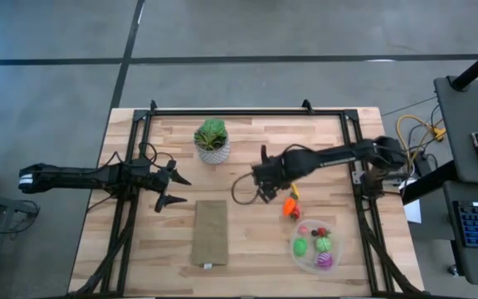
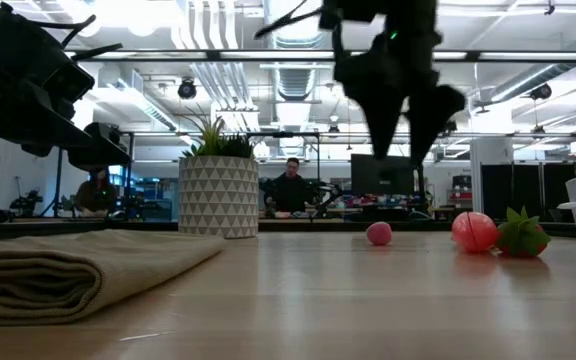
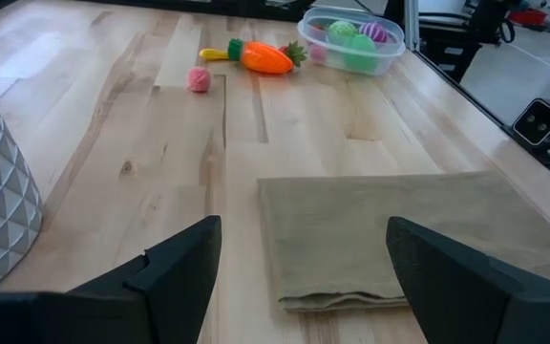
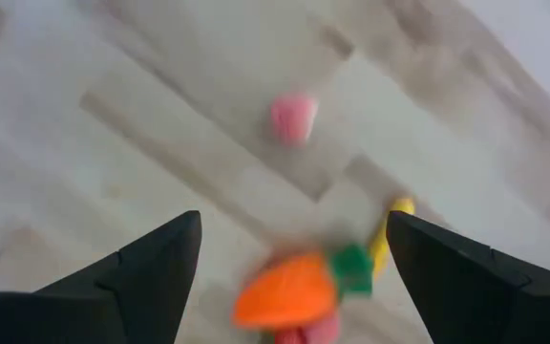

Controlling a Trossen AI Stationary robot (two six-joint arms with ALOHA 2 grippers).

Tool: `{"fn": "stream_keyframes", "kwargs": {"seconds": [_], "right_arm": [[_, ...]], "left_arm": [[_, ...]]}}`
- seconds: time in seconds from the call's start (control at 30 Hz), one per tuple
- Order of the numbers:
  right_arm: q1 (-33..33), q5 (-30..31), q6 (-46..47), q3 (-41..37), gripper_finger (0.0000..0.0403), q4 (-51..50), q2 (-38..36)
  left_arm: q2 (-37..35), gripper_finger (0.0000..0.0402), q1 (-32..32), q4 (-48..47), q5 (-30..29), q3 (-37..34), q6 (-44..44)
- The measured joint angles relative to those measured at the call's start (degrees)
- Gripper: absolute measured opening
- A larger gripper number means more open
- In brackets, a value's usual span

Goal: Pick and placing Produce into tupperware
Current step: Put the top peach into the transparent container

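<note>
Now, from above, we see several pieces already in the tupperware (image 1: 315, 247) at lower right; our right gripper (image 1: 265, 193), fingers apart and empty, hovers near the carrot (image 1: 291, 208). Its wrist view shows carrot and pink piece (image 4: 292, 117) waiting. Our left gripper (image 1: 169, 188) waits open at left.

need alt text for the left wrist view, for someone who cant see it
The left end effector, fingers spread open, hovers over a folded tan cloth on a wooden table. Beyond lie a toy carrot, a small pink piece and a clear tupperware holding produce.
</note>
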Motion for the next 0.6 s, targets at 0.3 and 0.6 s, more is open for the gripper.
{"fn": "stream_keyframes", "kwargs": {"seconds": [0.3,0.6], "right_arm": [[-4.23,1.70,-7.45,1.65,0.0324,4.22,8.06],[-5.03,1.80,-10.14,2.64,0.0265,5.11,13.11]], "left_arm": [[0.00,0.0283,0.00,-0.01,0.00,0.00,0.00],[0.00,0.0283,-0.02,0.00,0.00,0.00,0.00]]}}
